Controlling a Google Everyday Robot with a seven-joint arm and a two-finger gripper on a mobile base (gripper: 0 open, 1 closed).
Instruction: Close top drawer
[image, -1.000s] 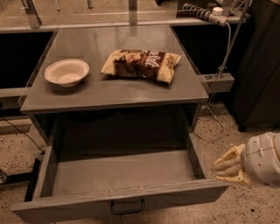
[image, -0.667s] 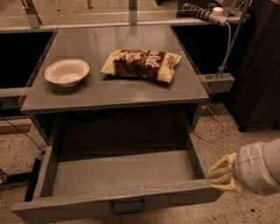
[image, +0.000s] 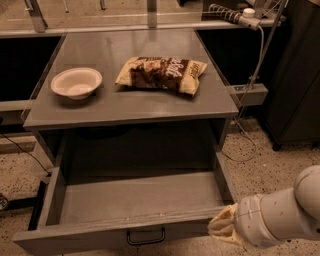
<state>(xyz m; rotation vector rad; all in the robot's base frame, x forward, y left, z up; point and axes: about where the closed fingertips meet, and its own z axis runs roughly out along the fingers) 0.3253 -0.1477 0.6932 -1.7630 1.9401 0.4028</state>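
i see the wide grey metal top drawer (image: 140, 197) pulled out at 6 o'clock below the grey desk (image: 150, 107), its black wire handle (image: 145, 236) at the front's centre. my end effector (image: 222, 227) sits at 4 o'clock by the drawer front's right end; its grip state i cannot tell. on the desk, a round white bowl (image: 76, 82) lies at 10 o'clock and a brown-and-yellow snack bag (image: 161, 74) at 12.

You have one view only. It looks down from high in front of the cabinet (image: 150, 105), facing its front at a steep tilt. It is close enough that the open top drawer (image: 135, 200) fills the lower half of the frame, its front cut by the bottom edge. The gripper (image: 222, 227) sits at the lower right, by the drawer's right front corner.
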